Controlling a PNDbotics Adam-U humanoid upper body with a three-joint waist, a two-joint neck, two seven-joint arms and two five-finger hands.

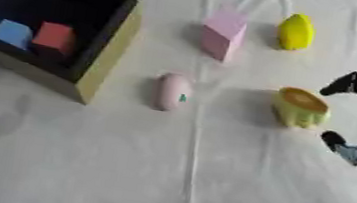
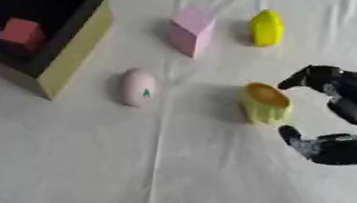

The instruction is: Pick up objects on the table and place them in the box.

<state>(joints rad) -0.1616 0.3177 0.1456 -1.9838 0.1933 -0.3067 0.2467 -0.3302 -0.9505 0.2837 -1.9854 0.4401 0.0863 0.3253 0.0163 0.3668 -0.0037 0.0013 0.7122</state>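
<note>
Yellow cup point(image 2: 265, 104), probably light and rigid, sits just left of the open right hand point(image 2: 351, 124); grasp its sides.

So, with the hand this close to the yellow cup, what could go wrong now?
1. The right hand is open beside the yellow cup with the orange top, not yet around it; closing early might tip it.
2. Carrying it to the black box with yellow sides could clip the pink egg-shaped object.
</note>
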